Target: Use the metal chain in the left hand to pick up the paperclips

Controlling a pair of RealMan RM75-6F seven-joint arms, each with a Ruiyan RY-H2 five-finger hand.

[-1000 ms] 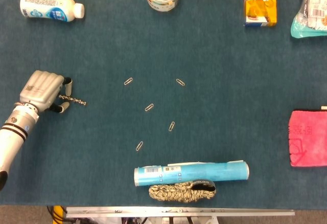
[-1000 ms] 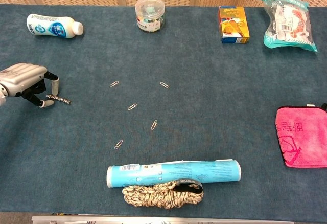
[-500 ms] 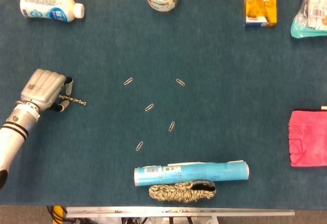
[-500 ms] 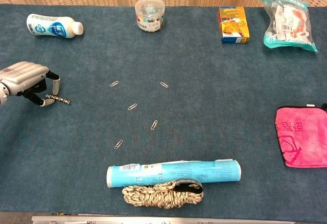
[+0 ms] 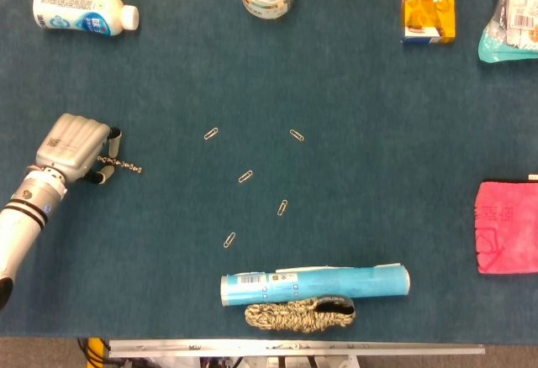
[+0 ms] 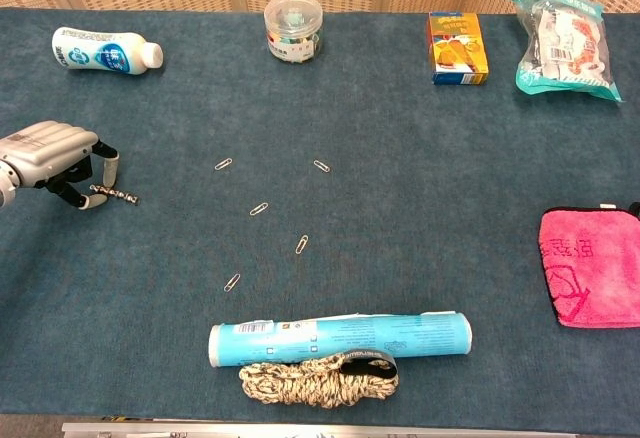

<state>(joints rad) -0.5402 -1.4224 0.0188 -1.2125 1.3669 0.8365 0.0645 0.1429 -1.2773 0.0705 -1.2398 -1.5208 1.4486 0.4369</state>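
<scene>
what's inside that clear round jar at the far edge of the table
Through the clear jar wall, small mixed-colour pieces show, mostly green and pale; they are too small to identify. Whatever sits at the jar's bottom or behind that pile is hidden.

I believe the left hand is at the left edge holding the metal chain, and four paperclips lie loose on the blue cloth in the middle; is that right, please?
Nearly: there are five paperclips, not four, as the head view shows. The rest stands: the left hand is at the left edge holding the metal chain, and the paperclips lie loose on the blue cloth in the middle.
</scene>
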